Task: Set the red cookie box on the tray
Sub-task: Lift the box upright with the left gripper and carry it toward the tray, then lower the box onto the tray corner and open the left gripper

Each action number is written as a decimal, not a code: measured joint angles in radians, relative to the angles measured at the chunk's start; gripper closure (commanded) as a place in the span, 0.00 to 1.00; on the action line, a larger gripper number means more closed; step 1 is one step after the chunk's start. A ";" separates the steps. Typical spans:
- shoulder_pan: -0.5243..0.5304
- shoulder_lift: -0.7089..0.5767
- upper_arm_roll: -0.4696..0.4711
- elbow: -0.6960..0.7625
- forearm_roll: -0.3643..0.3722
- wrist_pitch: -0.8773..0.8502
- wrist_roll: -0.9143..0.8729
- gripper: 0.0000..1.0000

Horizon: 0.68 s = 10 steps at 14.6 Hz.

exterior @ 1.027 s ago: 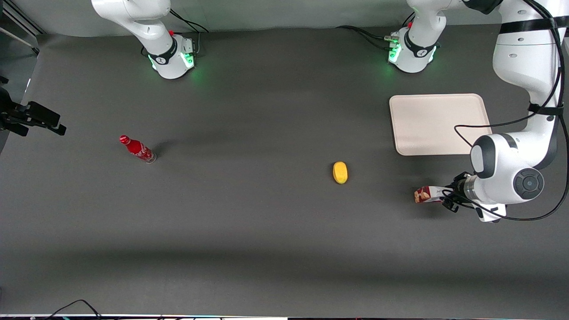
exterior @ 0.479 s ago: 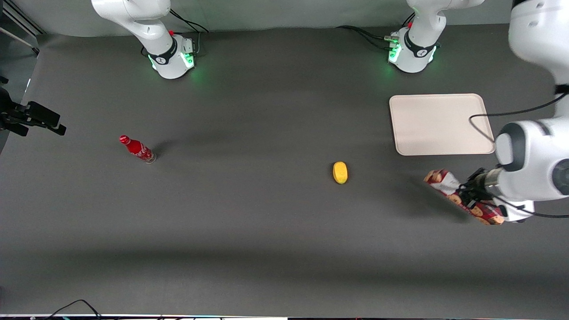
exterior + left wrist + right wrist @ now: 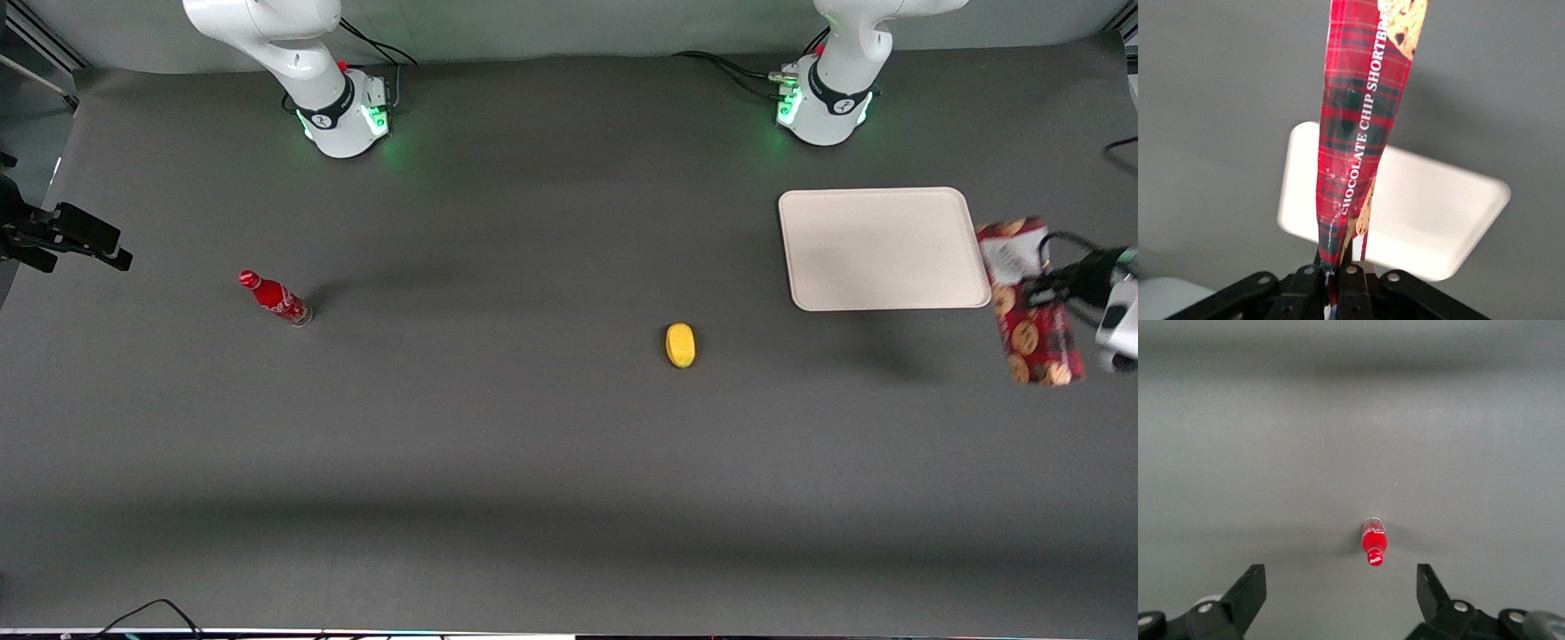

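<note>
My left gripper (image 3: 1049, 289) is shut on the red cookie box (image 3: 1031, 302), which hangs in the air beside the tray (image 3: 880, 249), off its end toward the working arm's edge of the table. The box is long and dark red with cookie prints and a white label patch at its end farther from the front camera. In the left wrist view the box (image 3: 1361, 127) runs out from the closed gripper (image 3: 1335, 275) with the cream tray (image 3: 1438, 213) below it. The tray holds nothing.
A yellow lemon-like object (image 3: 680, 345) lies on the dark table nearer the front camera than the tray. A small red bottle (image 3: 274, 298) stands toward the parked arm's end of the table, also seen in the right wrist view (image 3: 1373, 541).
The gripper has lifted the box off the table, swung it lengthwise and carried it farther from the front camera, from in front of the tray to beside its end.
</note>
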 measured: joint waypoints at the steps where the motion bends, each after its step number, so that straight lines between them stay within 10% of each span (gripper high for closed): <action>1: 0.001 -0.042 0.011 -0.059 0.028 0.001 0.050 1.00; 10: 0.004 -0.267 0.271 -0.660 0.109 0.434 0.289 1.00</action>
